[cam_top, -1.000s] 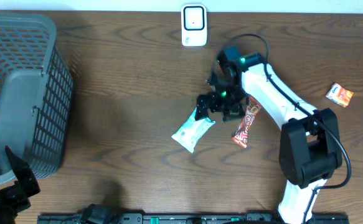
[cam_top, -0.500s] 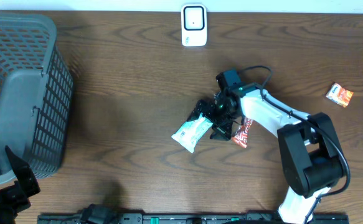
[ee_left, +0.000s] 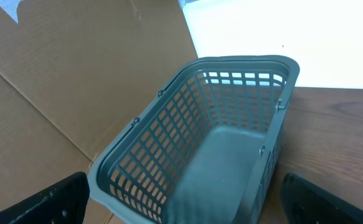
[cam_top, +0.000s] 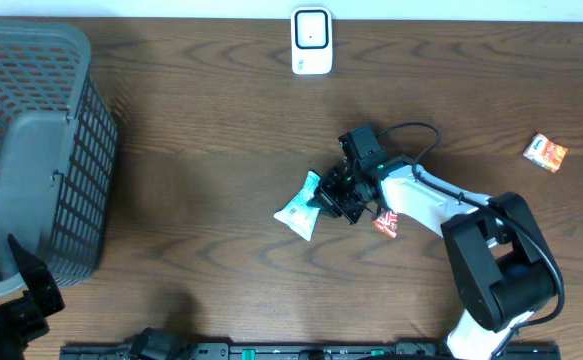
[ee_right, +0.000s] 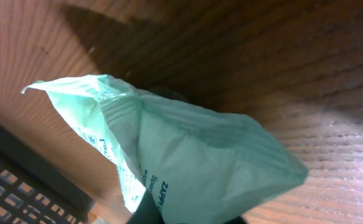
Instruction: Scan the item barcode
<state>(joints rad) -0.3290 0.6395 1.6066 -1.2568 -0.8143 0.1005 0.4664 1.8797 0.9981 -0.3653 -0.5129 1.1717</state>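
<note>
The item is a pale green and white snack packet (cam_top: 298,206) lying mid-table. My right gripper (cam_top: 328,199) is shut on its right end. The right wrist view shows the crinkled packet (ee_right: 193,149) filling the frame, pinched between my dark fingertips (ee_right: 147,215) at the bottom edge; I can make out blue print but no barcode. A white scanner (cam_top: 311,41) stands at the table's far edge, well apart from the packet. The left gripper (ee_left: 184,210) is open at the near left corner, facing the grey basket (ee_left: 231,155), holding nothing.
A red snack bar (cam_top: 387,222) lies just right of the right gripper, partly under the arm. A small orange packet (cam_top: 545,152) sits at the far right. The large grey mesh basket (cam_top: 31,150) fills the table's left side.
The right gripper moved toward the near-left onto the packet and shut on its right end. The packet now looks narrower, tipped up on edge. The left arm has not moved.
</note>
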